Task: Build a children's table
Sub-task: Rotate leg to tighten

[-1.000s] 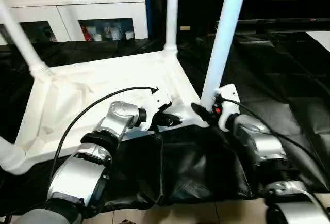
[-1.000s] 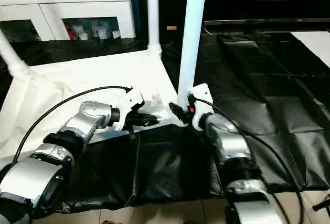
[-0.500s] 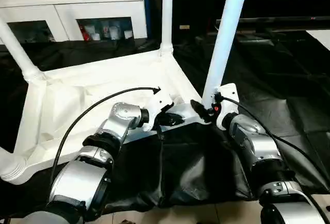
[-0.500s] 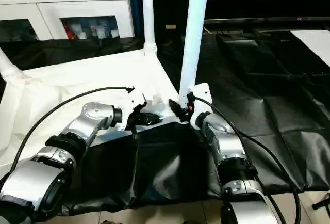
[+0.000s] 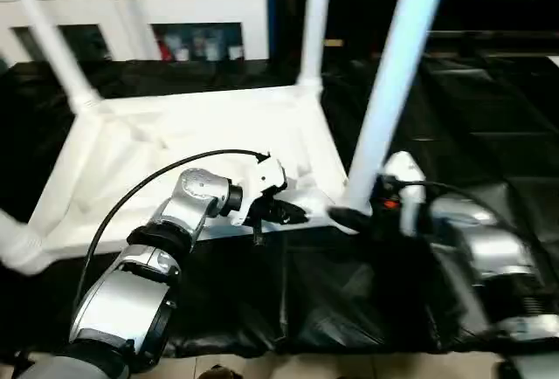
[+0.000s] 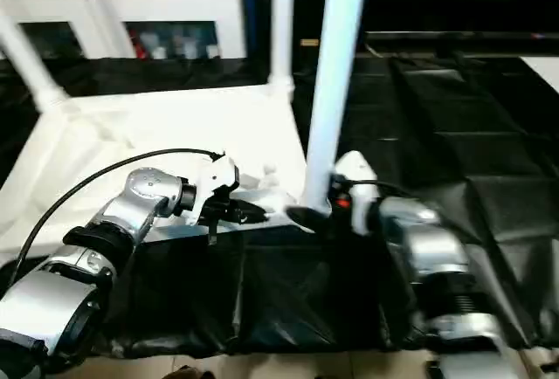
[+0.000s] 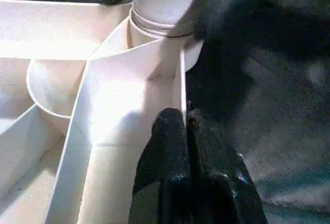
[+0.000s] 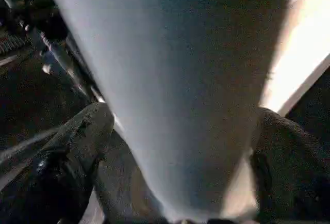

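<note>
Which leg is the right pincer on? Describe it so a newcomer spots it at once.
Find the white tabletop lying underside up on the black floor sheet. The leg stands in its near corner on the robot's right, with the right pincer around its base. It looks thickest, being nearest the camera.

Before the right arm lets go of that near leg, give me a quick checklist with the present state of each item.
1. Right gripper around the near leg: ok, one finger on each side.
2. Left gripper pinching the tabletop rim: ok, fingers shut on the edge.
3. Near leg upright in its corner socket: ok.
4. Leg fully seated: cannot tell.
5. Far legs standing in their sockets: ok.
</note>
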### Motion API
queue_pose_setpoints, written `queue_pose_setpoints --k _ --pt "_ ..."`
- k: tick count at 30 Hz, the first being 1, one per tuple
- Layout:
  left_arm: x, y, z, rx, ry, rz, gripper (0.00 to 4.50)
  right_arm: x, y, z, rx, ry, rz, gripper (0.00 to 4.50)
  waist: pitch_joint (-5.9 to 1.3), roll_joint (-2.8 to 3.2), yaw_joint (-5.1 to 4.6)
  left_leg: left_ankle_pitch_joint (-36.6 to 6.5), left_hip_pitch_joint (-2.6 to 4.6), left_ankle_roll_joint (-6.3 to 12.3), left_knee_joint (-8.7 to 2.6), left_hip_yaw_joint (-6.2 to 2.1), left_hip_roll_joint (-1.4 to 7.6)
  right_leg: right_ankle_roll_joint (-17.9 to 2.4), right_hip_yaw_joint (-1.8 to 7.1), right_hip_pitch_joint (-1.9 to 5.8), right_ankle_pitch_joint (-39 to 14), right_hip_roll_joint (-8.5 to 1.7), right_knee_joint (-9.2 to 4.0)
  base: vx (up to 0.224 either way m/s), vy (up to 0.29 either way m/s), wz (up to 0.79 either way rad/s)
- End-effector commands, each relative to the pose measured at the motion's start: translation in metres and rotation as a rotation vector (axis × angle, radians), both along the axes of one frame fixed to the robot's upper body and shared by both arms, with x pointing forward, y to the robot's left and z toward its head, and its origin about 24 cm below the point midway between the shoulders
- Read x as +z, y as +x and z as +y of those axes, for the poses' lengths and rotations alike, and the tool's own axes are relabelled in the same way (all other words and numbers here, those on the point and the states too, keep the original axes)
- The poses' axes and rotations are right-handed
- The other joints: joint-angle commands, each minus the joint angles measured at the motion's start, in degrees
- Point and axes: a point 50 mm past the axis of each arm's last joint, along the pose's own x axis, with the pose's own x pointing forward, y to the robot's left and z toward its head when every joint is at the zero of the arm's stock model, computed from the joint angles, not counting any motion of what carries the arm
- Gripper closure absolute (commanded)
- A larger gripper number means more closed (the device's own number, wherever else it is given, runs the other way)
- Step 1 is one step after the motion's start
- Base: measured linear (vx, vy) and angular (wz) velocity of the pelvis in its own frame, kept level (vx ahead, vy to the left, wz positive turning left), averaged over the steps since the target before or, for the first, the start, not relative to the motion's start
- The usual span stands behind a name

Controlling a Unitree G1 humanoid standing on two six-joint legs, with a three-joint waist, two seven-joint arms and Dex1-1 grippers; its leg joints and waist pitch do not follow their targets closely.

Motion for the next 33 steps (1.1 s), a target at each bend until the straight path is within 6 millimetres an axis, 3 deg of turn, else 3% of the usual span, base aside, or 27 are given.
queue_pose_setpoints --k 1,10,11,13,15,17,19,24,28,30,33 --pt "0.008 0.001 0.001 -0.039 -0.011 -0.029 4.5 0.001 -0.005 -0.018 0.001 -0.052 0.006 0.03 -3.94 -0.93 0.17 -12.5 0.87 4.54 -3.15 -0.44 1.61 -15.0 2.35 3.25 -10.6 -2.45 -3.17 0.0 0.0 0.0" --pt "0.007 0.0 0.002 -0.048 -0.017 -0.021 4.5 0.014 -0.019 -0.052 -0.03 -0.036 0.009 0.03 -3.98 -0.96 0.51 -11.7 0.65 6.09 -2.82 -0.5 1.41 -14.5 2.15 3.52 -11.0 -2.37 -3.35 0.0 0.0 0.0" --pt "0.007 -0.001 0.002 -0.049 -0.019 -0.018 4.5 0.015 -0.02 -0.052 -0.021 -0.031 0.011 0.03 -4.03 -0.68 0.57 -11.8 0.69 6.18 -2.84 -0.56 1.42 -14.7 2.09 3.49 -11.0 -2.37 -3.27 0.0 0.0 0.0" --pt "0.008 0.001 0.001 -0.019 -0.026 -0.05 4.5 0.016 -0.028 -0.047 0.026 -0.015 0.02 0.03 -3.94 -1.23 0.46 -11.8 0.53 6.33 -2.89 -0.55 1.42 -14.4 2.03 3.55 -11.1 -2.25 -3.39 0.0 0.0 0.0" --pt "0.01 0.004 -0.001 0.022 -0.052 -0.053 4.23 0.016 -0.033 -0.04 0.063 -0.003 0.032 0.01 -3.93 -0.83 0.73 -12.2 0.69 6.55 -2.88 -0.61 1.55 -13.7 2.02 3.41 -12.5 -2.32 -3.52 0.0 0.0 0.0" --pt "0.018 0.009 -0.004 0.058 -0.096 -0.037 3.96 0.016 -0.039 -0.027 0.112 0.017 0.04 0.0 -3.92 -0.82 0.76 -12.3 0.59 6.19 -2.93 -0.69 1.57 -13.6 1.98 3.43 -13.0 -2.32 -3.51 0.0 0.0 0.0" --pt "0.023 0.011 -0.003 0.057 -0.116 -0.026 3.94 0.018 -0.04 -0.021 0.13 0.026 0.038 0.0 -3.94 -0.65 0.84 -12.3 0.62 5.8 -3.01 -0.77 1.58 -13.5 1.95 3.39 -13.7 -2.44 -3.56 0.0 0.0 0.0" --pt "0.033 0.014 0.004 0.063 -0.153 -0.021 3.4 0.021 -0.041 -0.011 0.168 0.041 0.033 0.0 -3.66 -0.84 0.67 -14.0 0.68 4.45 -3.2 -0.75 1.51 -12.9 2.01 3.25 -16.4 -2.43 -3.8 0.0 0.0 0.0" --pt "0.039 0.009 0.03 0.067 -0.125 0.011 3.04 0.028 -0.044 0.009 0.229 0.131 0.051 0.0 -3.77 -0.64 0.22 -12.2 0.33 4.73 -3.39 -0.99 1.65 -13.0 2.04 3.42 -13.9 -2.4 -3.2 0.0 0.0 0.0" --pt "0.039 0.004 0.044 0.073 -0.1 0.041 2.93 0.03 -0.046 0.016 0.251 0.161 0.061 0.0 -3.84 -0.19 0.11 -12.6 0.76 4.03 -3.44 -0.93 1.84 -13.7 2.15 3.23 -13.6 -2.39 -3.01 0.0 0.0 0.0" --pt "0.038 -0.01 0.065 0.07 -0.071 0.111 2.68 0.029 -0.048 0.024 0.264 0.192 0.069 0.0 -3.89 0.02 -0.03 -12.7 0.93 3.25 -3.59 -0.89 2.0 -14.1 2.29 3.03 -12.3 -2.29 -2.8 0.0 0.0 0.0"
